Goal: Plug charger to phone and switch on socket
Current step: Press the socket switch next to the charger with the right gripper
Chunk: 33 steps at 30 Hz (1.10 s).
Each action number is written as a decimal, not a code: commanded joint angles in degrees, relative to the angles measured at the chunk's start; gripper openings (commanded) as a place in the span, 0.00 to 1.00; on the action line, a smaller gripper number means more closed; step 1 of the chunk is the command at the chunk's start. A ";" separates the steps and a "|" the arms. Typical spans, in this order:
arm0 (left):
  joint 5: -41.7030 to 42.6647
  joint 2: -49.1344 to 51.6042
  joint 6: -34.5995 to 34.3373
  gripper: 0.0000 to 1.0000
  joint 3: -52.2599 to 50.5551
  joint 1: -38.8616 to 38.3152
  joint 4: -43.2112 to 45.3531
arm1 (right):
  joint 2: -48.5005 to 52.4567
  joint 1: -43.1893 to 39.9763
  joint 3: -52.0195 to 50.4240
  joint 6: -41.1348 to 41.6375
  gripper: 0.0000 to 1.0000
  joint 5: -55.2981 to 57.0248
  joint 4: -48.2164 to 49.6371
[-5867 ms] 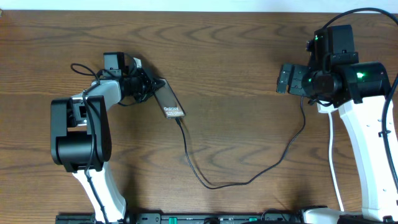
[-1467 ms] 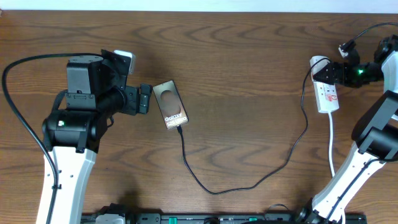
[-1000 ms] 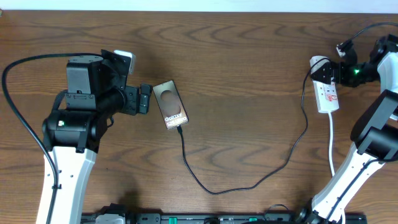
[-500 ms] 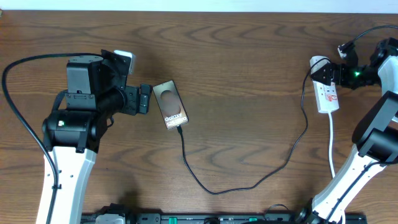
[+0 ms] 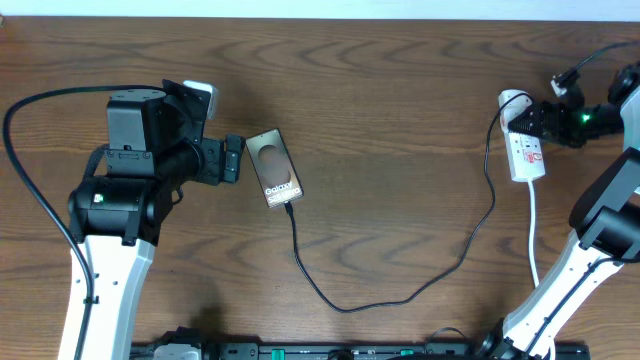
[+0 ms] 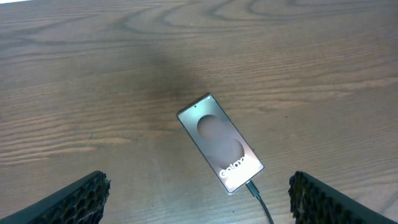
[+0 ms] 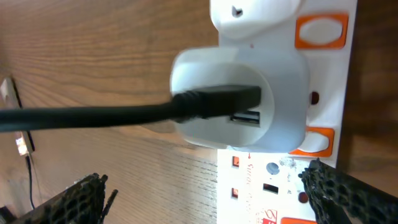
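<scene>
The phone (image 5: 274, 168) lies flat on the wooden table, its "Galaxy" lettering up; the left wrist view shows the phone (image 6: 221, 143) too. The charger (image 5: 345, 305), a thin black cable, has its tip in the phone's lower edge (image 6: 252, 186) and runs across to a white round plug (image 7: 242, 106) in the socket (image 5: 527, 150). My left gripper (image 5: 233, 158) stands open just left of the phone, touching nothing. My right gripper (image 5: 540, 118) hangs open over the socket's plug end, with the strip (image 7: 280, 186) between its fingers (image 7: 348, 193) and orange switches (image 7: 320, 31) beside the plug.
A white power lead (image 5: 534, 240) runs from the socket toward the table's front edge. A thick black robot cable (image 5: 40, 110) loops at the far left. Bare wood lies between the phone and the socket.
Since the earliest frame my left gripper has let go of the phone and drawn back left. My right arm has swung to the socket; in the last second its wrist shifted slightly right.
</scene>
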 commanded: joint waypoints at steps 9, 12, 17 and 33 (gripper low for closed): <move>-0.59 -0.02 0.79 0.93 0.42 -0.04 -0.22 | 0.55 0.07 2.19 -1.66 0.99 -0.37 -0.44; -0.59 -0.02 0.79 0.93 0.42 -0.04 -0.22 | 0.57 0.22 1.70 -1.66 0.99 -0.35 -0.68; -0.59 -0.02 0.79 0.93 0.42 -0.04 -0.22 | 0.57 0.90 -0.50 -1.64 0.99 -0.44 0.59; -0.59 -0.02 0.79 0.93 0.42 -0.04 -0.22 | 0.57 3.93 -3.06 -1.44 0.99 -0.48 2.95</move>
